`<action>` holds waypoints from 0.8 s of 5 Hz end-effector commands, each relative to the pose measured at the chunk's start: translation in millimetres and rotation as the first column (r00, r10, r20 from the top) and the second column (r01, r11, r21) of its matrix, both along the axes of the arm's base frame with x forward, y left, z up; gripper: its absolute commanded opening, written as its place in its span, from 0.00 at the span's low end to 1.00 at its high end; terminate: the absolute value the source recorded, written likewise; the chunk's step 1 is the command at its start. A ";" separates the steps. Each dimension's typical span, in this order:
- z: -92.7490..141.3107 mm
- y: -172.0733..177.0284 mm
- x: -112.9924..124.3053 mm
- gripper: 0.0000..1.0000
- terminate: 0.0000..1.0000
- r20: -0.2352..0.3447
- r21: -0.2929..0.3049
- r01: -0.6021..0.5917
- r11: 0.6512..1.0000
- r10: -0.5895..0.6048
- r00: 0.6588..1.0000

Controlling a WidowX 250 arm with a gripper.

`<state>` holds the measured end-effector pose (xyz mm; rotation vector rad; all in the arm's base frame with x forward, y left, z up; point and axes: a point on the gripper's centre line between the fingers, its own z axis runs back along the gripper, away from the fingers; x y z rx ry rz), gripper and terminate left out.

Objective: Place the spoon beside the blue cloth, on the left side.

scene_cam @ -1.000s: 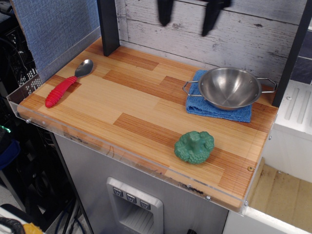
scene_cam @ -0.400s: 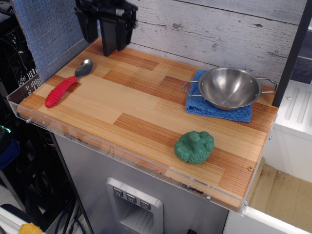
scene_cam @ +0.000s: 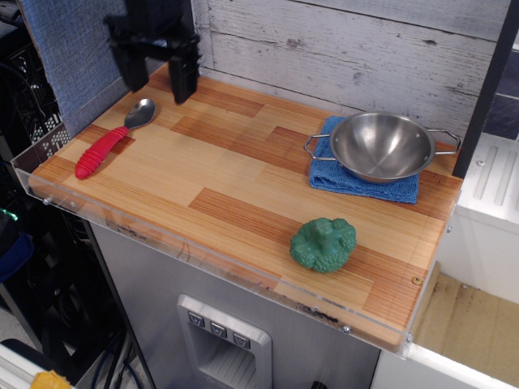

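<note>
Gripper (scene_cam: 156,81) hangs above the far left corner of the worktop (scene_cam: 227,186), its two dark fingers spread apart and empty, just above and behind the spoon (scene_cam: 113,138). That spoon lies flat near the left edge, red handle toward the front, metal bowl toward the gripper. Well apart from it on the right sits the blue cloth (scene_cam: 357,180) under a steel bowl (scene_cam: 383,146). Judging by this single view, nothing is done yet: grasp, carry and placing left of the cloth all remain.
</note>
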<state>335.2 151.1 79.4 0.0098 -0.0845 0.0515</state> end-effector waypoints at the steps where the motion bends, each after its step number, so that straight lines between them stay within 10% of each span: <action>1: 7.0 24.1 -34.5 1.00 0.00 0.036 -0.004 -0.018 1.000 0.018 0.999; 4: -13.1 62.5 -66.8 1.00 0.00 -0.004 0.006 -0.077 0.997 0.077 0.997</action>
